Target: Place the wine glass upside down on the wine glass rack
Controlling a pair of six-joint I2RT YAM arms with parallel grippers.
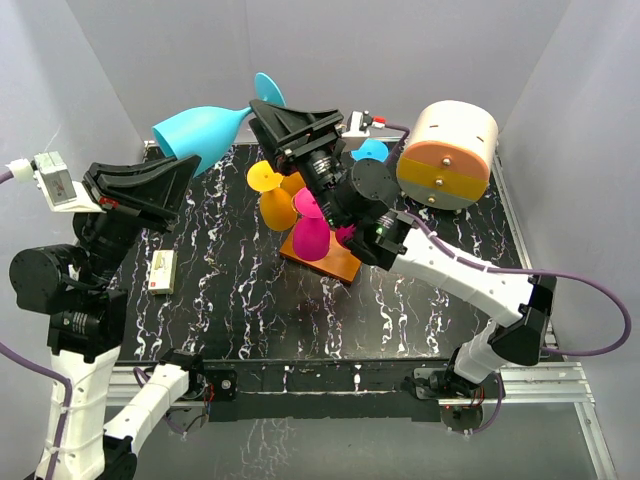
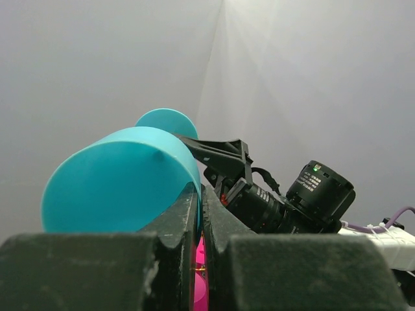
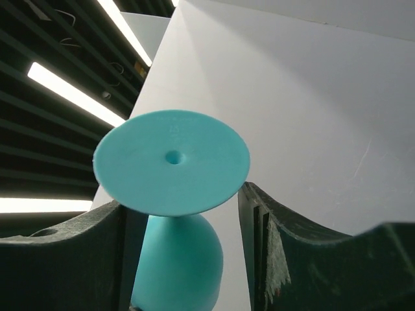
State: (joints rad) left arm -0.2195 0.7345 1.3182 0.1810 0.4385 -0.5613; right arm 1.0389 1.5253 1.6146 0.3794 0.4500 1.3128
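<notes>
My right pincer (image 3: 185, 201): jaws apart astride the wine glass (image 3: 172, 162) foot, gripping nothing | my left pincer (image 2: 200, 194): shut, apparently on the bowl rim; glass aloft, sideways, behind the wine glass rack (image 1: 338, 264) | step: handover | next: I clamp the stem, left releases, then invert onto a free arm.

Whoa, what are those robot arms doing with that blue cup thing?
A turquoise wine glass is up in the air, tipped sideways between the two arms. The right gripper has its open fingers either side of the stem, just under the round foot. The left gripper is shut at the bowl's rim; whether it pinches it is unclear. The wine glass rack below carries a pink glass and a yellow glass; this one is not on it yet.
</notes>
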